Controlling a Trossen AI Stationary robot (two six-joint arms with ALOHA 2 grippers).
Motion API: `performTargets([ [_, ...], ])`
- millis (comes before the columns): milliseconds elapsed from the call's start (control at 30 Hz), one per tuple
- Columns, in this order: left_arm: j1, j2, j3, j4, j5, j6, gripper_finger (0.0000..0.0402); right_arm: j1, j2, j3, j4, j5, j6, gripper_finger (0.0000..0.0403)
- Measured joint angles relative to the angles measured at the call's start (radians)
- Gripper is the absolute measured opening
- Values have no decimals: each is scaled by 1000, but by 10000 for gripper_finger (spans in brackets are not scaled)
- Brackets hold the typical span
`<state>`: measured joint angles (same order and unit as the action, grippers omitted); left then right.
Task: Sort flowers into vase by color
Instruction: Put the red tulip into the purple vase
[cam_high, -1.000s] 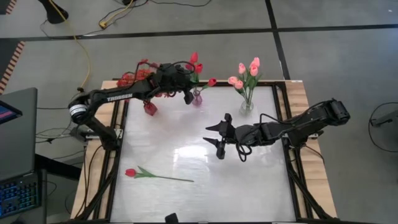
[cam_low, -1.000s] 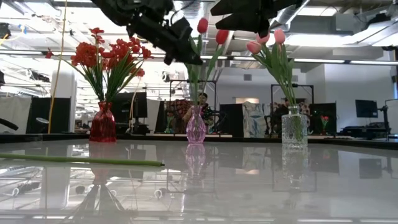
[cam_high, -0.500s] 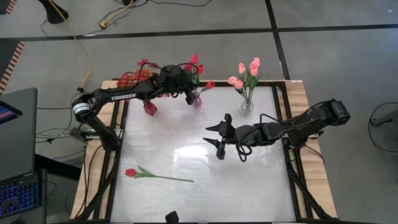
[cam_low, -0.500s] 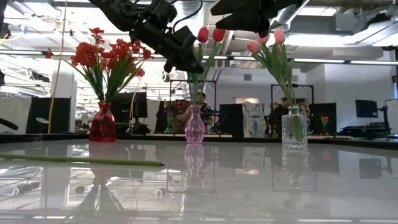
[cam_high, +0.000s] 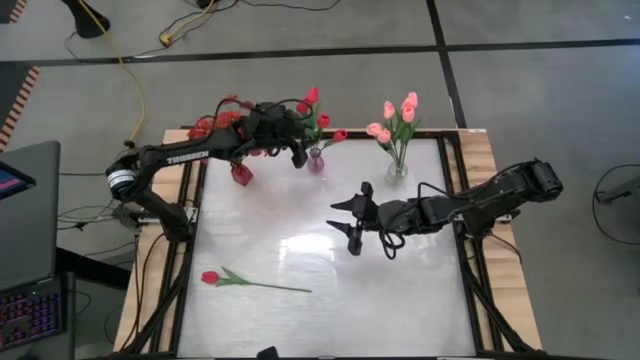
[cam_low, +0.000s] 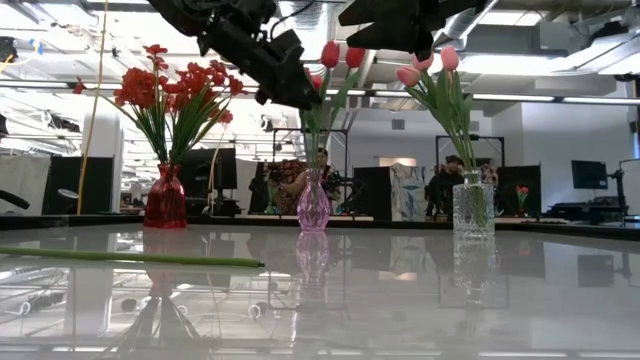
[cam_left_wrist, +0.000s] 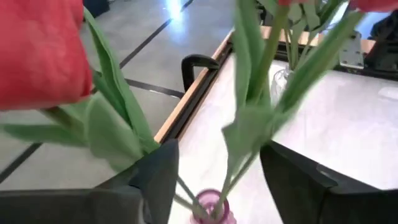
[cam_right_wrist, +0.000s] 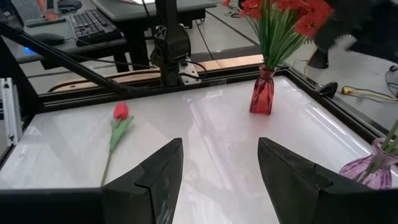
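Now the left gripper (cam_high: 298, 152) is open just above the purple vase (cam_high: 316, 159), red tulips (cam_left_wrist: 43, 56) standing between its fingers. Right gripper (cam_high: 352, 218) waits open mid-table; one tulip (cam_high: 246, 281) lies apart.

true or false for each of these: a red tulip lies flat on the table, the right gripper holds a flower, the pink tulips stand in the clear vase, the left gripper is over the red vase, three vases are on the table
1. A red tulip lies flat on the table. True.
2. The right gripper holds a flower. False: it is open and empty above the middle of the table.
3. The pink tulips stand in the clear vase. True.
4. The left gripper is over the red vase. False: it is open by the purple vase, among the red tulips standing in it.
5. Three vases are on the table. True.
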<state>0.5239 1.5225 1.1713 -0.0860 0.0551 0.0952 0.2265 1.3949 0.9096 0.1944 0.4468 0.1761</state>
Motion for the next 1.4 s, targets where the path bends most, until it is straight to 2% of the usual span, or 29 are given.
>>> performTargets([
  [233, -2, -96, 0, -245, 22, 0, 247, -7, 0, 0, 3, 0, 0, 233],
  [400, -15, -147, 0, -407, 124, 7, 249, -7, 0, 0, 10, 0, 0, 233],
  [567, -75, -222, 0, -443, 224, 108, 249, -7, 0, 0, 22, 0, 0, 233],
  [733, -184, -334, 0, -432, 229, 200, 249, -7, 0, 0, 26, 0, 2, 233],
  [867, -269, -446, 0, -424, 191, 190, 249, -7, 0, 0, 28, -1, 2, 233],
  [1067, -400, -592, -2, -494, 176, 43, 249, -5, 0, 0, 69, -36, 51, 233],
  [1200, -531, -653, -86, -494, 172, -74, 249, 10, 29, 0, 166, -79, 85, 233],
  [1300, -653, -666, -182, -476, 103, -170, 249, 36, 84, 0, 264, -83, 78, 233],
  [1400, -787, -666, -269, -462, -19, -251, 249, 60, 151, 24, 297, -90, 78, 233],
])
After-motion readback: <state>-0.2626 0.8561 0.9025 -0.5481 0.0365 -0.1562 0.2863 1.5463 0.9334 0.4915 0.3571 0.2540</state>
